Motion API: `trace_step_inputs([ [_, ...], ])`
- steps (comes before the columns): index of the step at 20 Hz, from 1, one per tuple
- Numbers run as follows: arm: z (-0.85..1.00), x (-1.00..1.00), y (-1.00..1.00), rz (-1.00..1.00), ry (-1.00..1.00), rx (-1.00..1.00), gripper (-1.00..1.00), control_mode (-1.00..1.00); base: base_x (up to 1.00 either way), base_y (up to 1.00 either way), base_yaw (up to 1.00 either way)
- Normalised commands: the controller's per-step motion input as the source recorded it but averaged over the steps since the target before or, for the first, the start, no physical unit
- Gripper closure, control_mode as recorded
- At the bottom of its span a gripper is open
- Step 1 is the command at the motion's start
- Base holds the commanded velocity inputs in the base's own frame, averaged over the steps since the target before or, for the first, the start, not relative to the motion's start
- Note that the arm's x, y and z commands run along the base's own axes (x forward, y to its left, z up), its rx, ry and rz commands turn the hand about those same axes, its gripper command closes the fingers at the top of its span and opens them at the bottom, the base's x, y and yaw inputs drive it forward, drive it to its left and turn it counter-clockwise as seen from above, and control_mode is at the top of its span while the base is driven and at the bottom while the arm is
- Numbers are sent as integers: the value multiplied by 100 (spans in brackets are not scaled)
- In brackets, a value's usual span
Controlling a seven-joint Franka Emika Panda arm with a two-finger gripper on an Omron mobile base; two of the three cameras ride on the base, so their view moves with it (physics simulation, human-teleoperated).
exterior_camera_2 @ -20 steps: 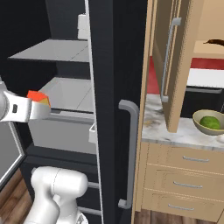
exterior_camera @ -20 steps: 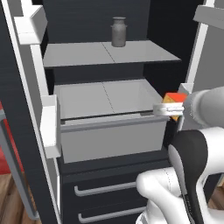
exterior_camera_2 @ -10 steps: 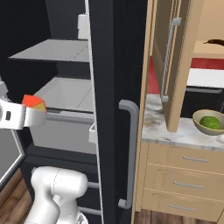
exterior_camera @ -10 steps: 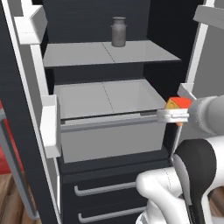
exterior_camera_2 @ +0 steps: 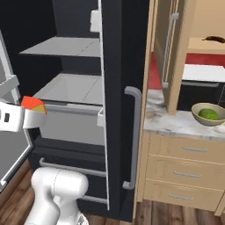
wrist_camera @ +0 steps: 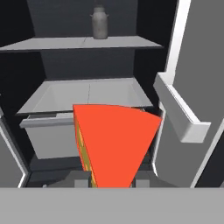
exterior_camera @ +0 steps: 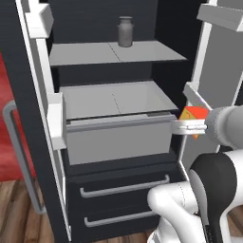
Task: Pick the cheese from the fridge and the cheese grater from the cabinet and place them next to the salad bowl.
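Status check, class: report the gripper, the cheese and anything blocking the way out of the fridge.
Gripper shut on cheese, outside the fridge. Bowl on counter to the right. Open fridge door stands between.

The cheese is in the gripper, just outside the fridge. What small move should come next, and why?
Probably swing the gripper, shut on the cheese, right toward the salad bowl; the wedge is already out of the fridge.

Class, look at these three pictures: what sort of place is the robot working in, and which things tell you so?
Most likely a home kitchen. An open fridge with grey shelves stands beside a marble counter over tan drawers, and a salad bowl sits on that counter.
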Motion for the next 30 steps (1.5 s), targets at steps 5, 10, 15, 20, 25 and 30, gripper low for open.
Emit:
trace_step_inputs([
  [5, 0, 0, 0, 0, 0, 0, 100, 100, -53, 14, -1],
  [10, 0, 0, 0, 0, 0, 0, 100, 100, -57, 14, -3],
  [15, 0, 0, 0, 0, 0, 0, 100, 100, -66, 3, -9],
  [20, 0, 0, 0, 0, 0, 0, 100, 100, -2, 43, -22],
  [25, 0, 0, 0, 0, 0, 0, 100, 100, 4, 55, -22],
  [30, 0, 0, 0, 0, 0, 0, 100, 100, 14, 68, -28],
])
